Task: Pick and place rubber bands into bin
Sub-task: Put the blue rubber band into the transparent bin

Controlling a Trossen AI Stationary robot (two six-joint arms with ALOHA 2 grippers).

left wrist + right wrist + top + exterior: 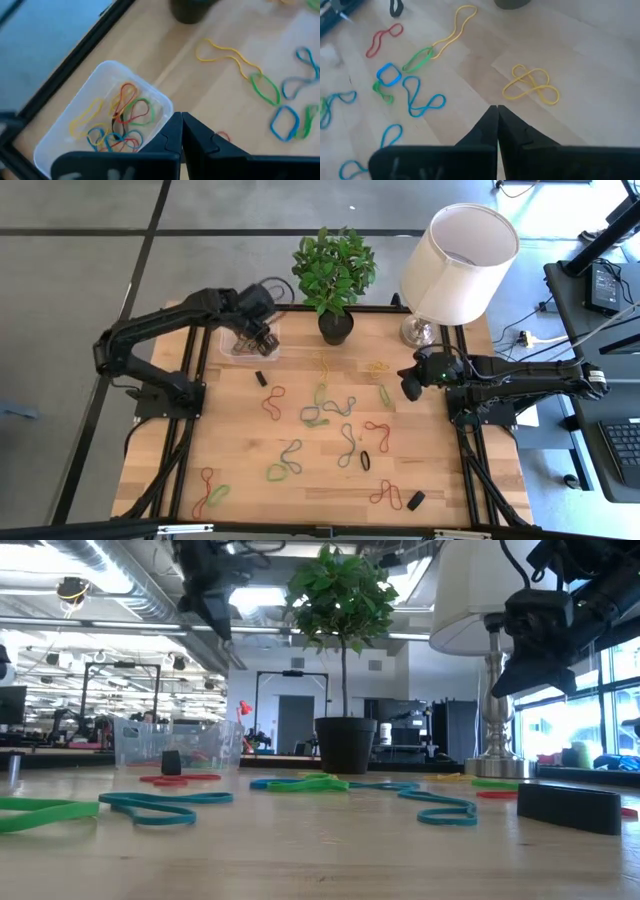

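no writing legible on bin [60,135]

A: High view is taken from overhead, straight down; the whole desk [250,470] and both arms are covered.

B: Low view is set at desk height, faced level across toward the room; bands are seen close up.

A: Left wrist view is aimed down, near the bin [100,107]. Right wrist view is held close over the desk.

B: The plant pot [336,327] is shared by high and low views.
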